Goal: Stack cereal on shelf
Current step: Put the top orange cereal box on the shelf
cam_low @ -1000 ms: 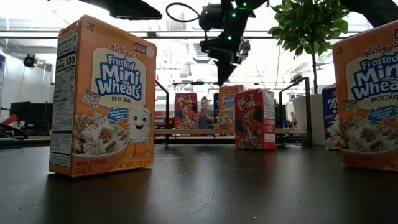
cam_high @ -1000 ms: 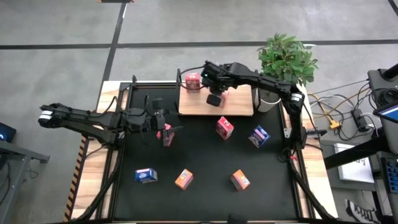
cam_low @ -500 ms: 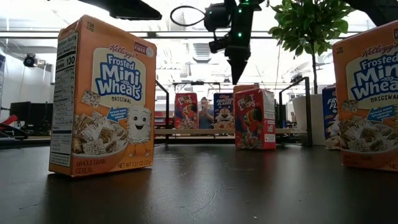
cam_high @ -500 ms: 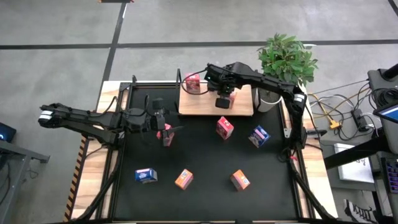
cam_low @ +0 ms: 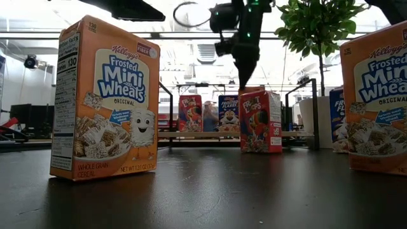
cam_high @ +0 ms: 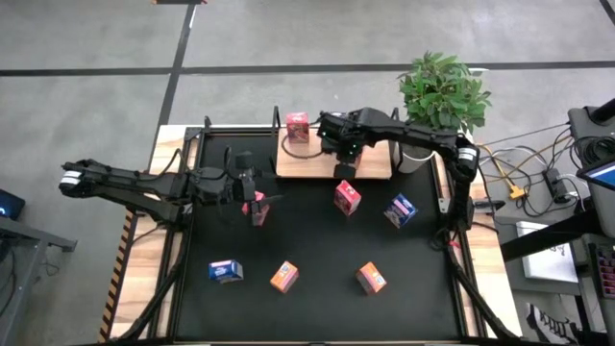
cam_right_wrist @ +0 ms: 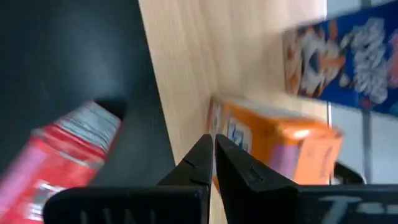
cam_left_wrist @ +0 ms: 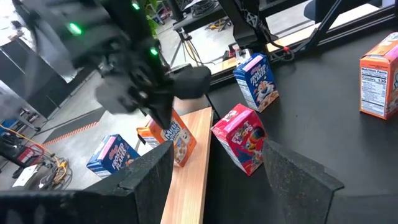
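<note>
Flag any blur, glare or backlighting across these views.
Low view: bright windows behind backlight the scene, so the right end effector is a dark silhouette, while the near orange box is sharp. Right wrist view: the blue box and red box are smeared. Left wrist view: the other arm is blurred. High view: evenly lit, no glare.

Bench [cam_low: 210,191]: matt black surface with a faint sheen. Shelf [cam_high: 307,163]: smooth light wood. Cereal boxes [cam_low: 105,98]: printed cardboard, slightly glossy. Shelf frame [cam_low: 166,114]: thin black metal.
</note>
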Controlling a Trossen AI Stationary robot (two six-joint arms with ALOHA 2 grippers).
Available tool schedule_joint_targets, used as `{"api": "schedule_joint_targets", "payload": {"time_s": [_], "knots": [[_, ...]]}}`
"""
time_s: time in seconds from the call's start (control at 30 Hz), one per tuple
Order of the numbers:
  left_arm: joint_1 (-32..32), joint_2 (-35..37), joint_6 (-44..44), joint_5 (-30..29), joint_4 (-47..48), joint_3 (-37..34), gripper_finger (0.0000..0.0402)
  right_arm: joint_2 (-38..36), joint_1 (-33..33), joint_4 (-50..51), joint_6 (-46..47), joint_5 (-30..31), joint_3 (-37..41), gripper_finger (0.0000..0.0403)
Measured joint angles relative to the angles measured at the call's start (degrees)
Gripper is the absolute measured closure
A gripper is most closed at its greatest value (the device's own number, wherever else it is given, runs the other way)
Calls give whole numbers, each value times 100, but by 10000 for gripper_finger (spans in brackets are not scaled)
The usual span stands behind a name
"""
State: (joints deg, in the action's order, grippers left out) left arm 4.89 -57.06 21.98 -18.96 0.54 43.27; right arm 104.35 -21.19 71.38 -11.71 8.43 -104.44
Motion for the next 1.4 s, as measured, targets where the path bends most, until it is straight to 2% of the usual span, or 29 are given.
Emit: {"api": "schedule_joint_targets", "payload": {"time_s": [0.07, 0.17, 0.27, 0.47, 0.77, 0.97, 1.03, 1.2, 1.4], "knots": [[0, 0, 0, 2, 4, 0, 171, 0, 4, 0, 92, 350, 188, 394], [0, 0, 0, 2, 7, 0, 171, 0, -15, 32, 197, 1195, 361, 394], [0, 0, 0, 0, 8, 0, 171, 0, -73, 33, 176, 1552, 430, 394], [0, 0, 0, 0, 11, 0, 171, 0, -283, 33, 185, 1531, 436, 394], [0, 0, 0, 0, 55, 0, 171, -2, -243, 32, 186, 704, 321, 394], [0, 0, 0, 0, 55, 0, 171, -4, -169, 66, 306, 657, 147, 394], [0, 0, 0, 0, 55, 0, 171, -4, -164, 99, 453, 699, -27, 394], [0, 0, 0, 2, 52, 0, 171, -15, -232, 31, 580, 1623, -579, 394], [-1, 0, 0, 1, 52, 0, 171, -20, -652, -10, 747, 1663, -657, 394]]}}
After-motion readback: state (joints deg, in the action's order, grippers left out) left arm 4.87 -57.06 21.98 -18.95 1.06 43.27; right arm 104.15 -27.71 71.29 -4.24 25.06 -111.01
